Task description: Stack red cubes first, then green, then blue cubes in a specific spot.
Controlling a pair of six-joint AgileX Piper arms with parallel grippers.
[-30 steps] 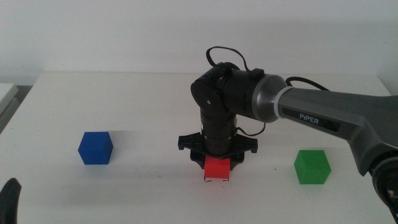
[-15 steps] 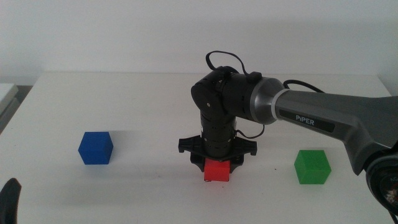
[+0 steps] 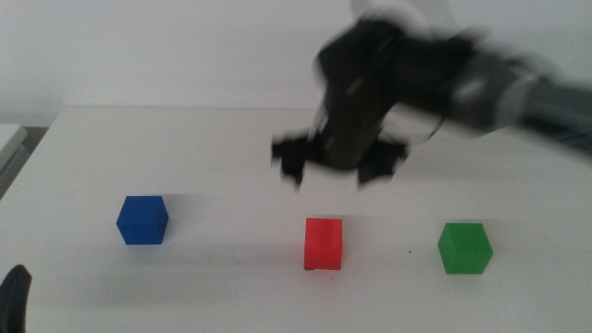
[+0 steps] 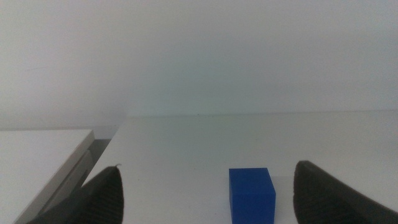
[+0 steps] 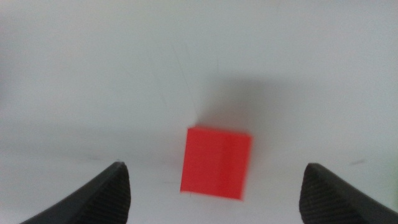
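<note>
The red cube stands alone on the white table, in the middle near the front. It also shows in the right wrist view, below and between the jaws. My right gripper is open and empty, lifted above and behind the red cube, blurred by motion. The green cube sits to the right of the red one. The blue cube sits to the left; it also shows in the left wrist view. My left gripper is open and waits at the front left corner.
The white table ends at a white wall behind. A pale raised panel lies beyond the table's left edge. The three cubes stand well apart in a row.
My right gripper has let go of the red cube and risen up and back. The red cube stays on the table. The left arm has not moved.
</note>
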